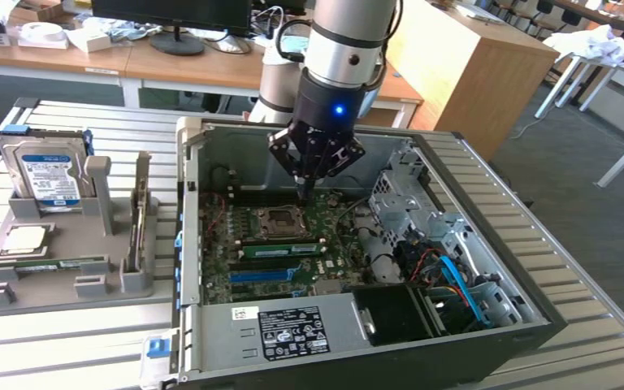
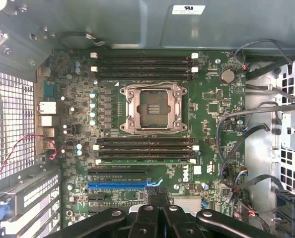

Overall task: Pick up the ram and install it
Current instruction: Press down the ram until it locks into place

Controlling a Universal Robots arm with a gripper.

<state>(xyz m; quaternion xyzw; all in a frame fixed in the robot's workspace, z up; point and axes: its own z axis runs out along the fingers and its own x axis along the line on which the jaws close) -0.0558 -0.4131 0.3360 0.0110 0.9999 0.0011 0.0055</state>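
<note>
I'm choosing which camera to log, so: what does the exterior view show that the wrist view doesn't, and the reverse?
Exterior view: a grey holder beside the computer case, carrying a hard drive, a silver processor and a ram stick lying flat, plus the arm above the case.
Wrist view: the white clips at the memory slot ends and a round battery.
Both: the green motherboard, its empty processor socket, a blue slot, and the shut gripper over the board.
</note>
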